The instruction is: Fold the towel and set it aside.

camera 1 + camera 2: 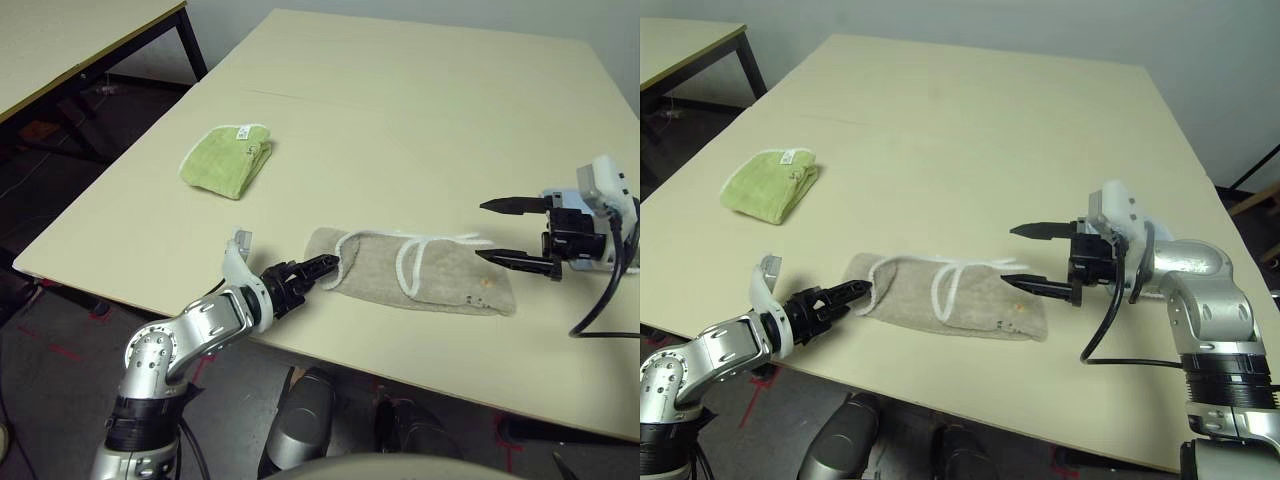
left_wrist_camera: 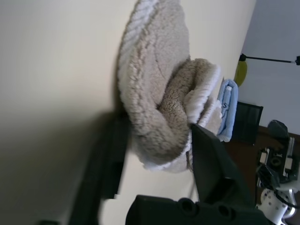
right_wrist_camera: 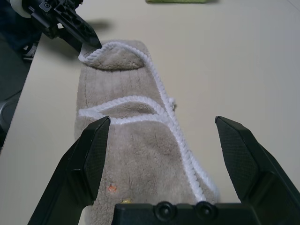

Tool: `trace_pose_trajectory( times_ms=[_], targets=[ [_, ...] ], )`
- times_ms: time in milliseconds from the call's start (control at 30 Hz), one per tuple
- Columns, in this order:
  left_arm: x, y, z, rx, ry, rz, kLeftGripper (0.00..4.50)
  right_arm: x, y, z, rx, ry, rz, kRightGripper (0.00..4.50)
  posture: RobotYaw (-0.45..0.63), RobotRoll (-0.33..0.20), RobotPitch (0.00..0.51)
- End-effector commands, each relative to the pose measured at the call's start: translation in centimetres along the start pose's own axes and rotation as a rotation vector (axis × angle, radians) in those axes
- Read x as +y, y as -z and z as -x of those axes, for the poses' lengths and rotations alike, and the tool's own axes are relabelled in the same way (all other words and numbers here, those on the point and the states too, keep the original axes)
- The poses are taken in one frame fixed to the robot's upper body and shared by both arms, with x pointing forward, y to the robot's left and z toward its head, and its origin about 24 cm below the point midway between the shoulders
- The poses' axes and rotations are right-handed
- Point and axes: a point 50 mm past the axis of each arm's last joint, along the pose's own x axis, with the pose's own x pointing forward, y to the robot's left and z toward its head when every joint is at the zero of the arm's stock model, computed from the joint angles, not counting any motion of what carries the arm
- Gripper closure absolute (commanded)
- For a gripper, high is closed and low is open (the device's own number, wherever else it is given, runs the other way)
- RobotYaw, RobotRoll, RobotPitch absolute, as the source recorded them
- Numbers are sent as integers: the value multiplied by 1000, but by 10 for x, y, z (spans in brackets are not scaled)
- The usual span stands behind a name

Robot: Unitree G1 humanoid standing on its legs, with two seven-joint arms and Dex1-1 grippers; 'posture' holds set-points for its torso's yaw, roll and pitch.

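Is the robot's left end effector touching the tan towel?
Touching. In the left wrist view, the left end effector has its fingers on either side of the towel's folded end, with the cloth pressed against them.

No writing to be read anywhere here.
The green cloth on the far left carries a small white tag, its print too tiny to make out.
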Motion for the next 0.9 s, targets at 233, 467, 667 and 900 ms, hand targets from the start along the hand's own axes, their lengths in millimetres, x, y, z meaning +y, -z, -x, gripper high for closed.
trace_pose_trajectory(
  times_ms=[233,467,667,900],
  targets=[
    [-14,-11,5,-26,67,-31,4467,4,1,3,12,4,-21,0,228,0,181],
    [-66,-26,7,8,332,-186,4467,4,16,22,83,20,-67,0,225,0,186],
    [-104,-25,-7,122,499,-293,4467,4,20,32,112,36,-84,0,212,0,189],
    [-119,-11,-32,306,518,-344,4467,11,20,40,134,52,-99,0,182,0,188]
  ],
)
